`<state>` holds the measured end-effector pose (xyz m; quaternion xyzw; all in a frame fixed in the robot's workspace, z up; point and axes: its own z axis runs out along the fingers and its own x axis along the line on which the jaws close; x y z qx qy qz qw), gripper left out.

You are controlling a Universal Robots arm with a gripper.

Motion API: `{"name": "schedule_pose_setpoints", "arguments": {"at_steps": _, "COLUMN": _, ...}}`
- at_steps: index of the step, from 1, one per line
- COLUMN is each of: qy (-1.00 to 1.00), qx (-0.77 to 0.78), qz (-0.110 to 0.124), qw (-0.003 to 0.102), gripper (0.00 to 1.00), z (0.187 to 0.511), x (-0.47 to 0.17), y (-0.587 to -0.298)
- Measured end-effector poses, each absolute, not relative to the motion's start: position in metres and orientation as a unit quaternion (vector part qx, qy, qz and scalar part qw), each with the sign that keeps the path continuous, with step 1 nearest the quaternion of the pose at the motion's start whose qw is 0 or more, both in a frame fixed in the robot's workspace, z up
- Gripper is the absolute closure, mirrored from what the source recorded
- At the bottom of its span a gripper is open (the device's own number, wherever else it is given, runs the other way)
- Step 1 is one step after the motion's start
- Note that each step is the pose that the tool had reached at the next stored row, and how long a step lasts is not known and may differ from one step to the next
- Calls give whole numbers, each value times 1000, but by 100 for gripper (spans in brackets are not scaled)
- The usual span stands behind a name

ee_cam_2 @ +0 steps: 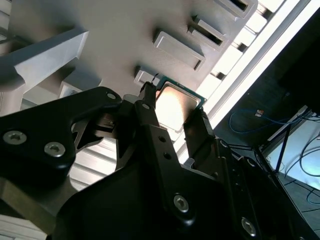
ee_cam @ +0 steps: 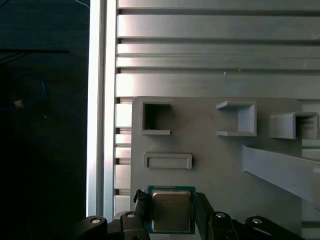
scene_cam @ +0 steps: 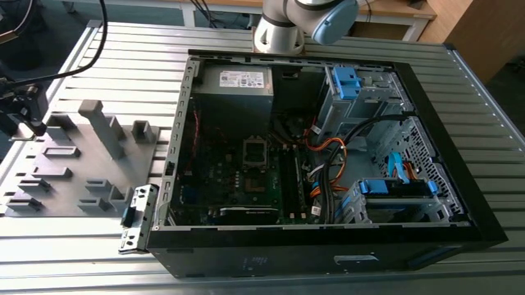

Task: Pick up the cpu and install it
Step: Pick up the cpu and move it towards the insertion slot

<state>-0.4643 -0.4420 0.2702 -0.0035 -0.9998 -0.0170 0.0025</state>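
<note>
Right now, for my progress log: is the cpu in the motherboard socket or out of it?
Out: in the first wrist view the cpu is over the grey tray, clamped in the gripper.

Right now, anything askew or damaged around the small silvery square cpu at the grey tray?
Nothing stands out. The small square silvery-topped cpu sits square with the pockets of the grey plastic tray, with no visible damage. The black gripper straddles it evenly.

- A robotics lab or workshop: a slotted aluminium desk [scene_cam: 82, 264] carries the work.
- A robot arm [scene_cam: 283, 27] is mounted at its far edge.
- An opened computer case [scene_cam: 287, 261] lies beside a grey fixture plate [scene_cam: 139, 166].
</note>
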Motion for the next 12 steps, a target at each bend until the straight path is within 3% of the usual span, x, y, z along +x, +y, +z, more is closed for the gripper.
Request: {"name": "schedule_pose_setpoints", "arguments": {"at_steps": 12, "qy": -1000, "qx": -3, "qz": -17, "qw": 3, "gripper": 53, "z": 272, "x": -464, "y": -442}}
